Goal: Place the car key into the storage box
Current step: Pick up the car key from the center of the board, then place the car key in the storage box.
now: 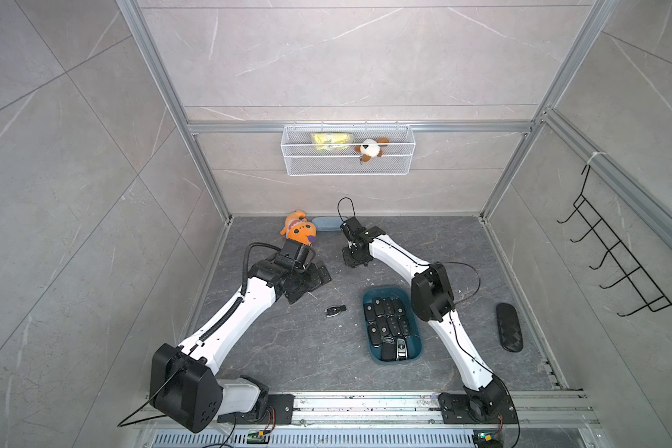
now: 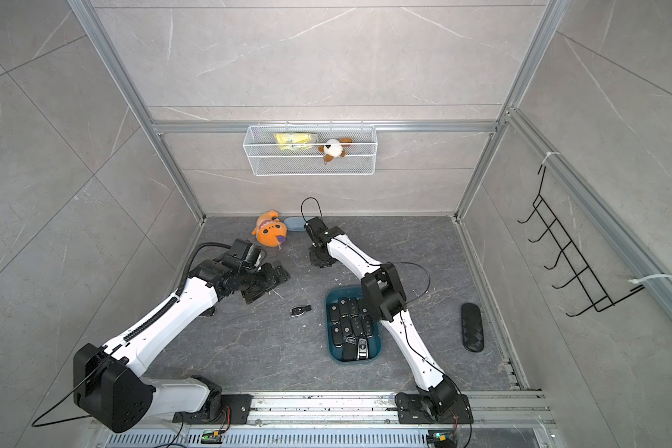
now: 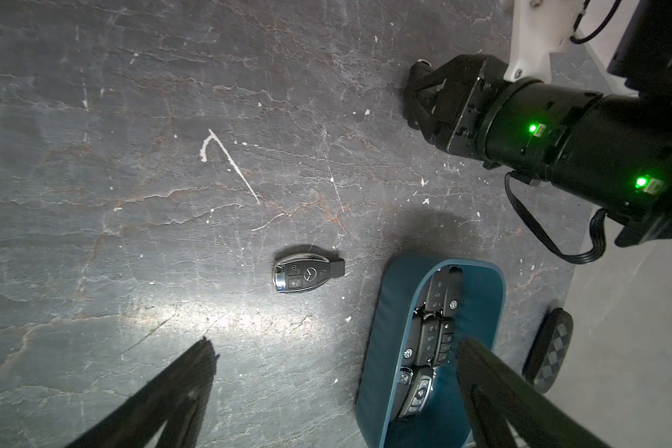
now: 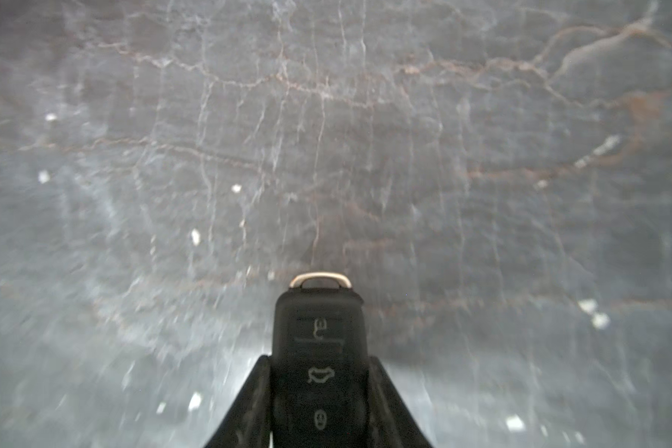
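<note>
Black car key (image 4: pixel 319 329), clamped near one end by half-closed right gripper (image 4: pixel 319 362) far from storage box (image 3: pixel 385 310), may slip; left gripper (image 3: pixel 336 343) wide, empty.

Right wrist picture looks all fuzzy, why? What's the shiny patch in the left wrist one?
Right wrist view: the tabletop is smeared, maybe from motion; the car key in the right claw looks clearer. Left wrist view: sharp, with light glare beside the loose key.

Dark veined counter (image 1: pixel 288 349), bearing: teal storage box (image 1: pixel 385 291) at centre, loose car key (image 1: pixel 335 311) left of it, black case (image 1: pixel 509 327) at right, orange plush (image 1: pixel 298 229) and pale blue case (image 1: pixel 324 224) upper centre.
</note>
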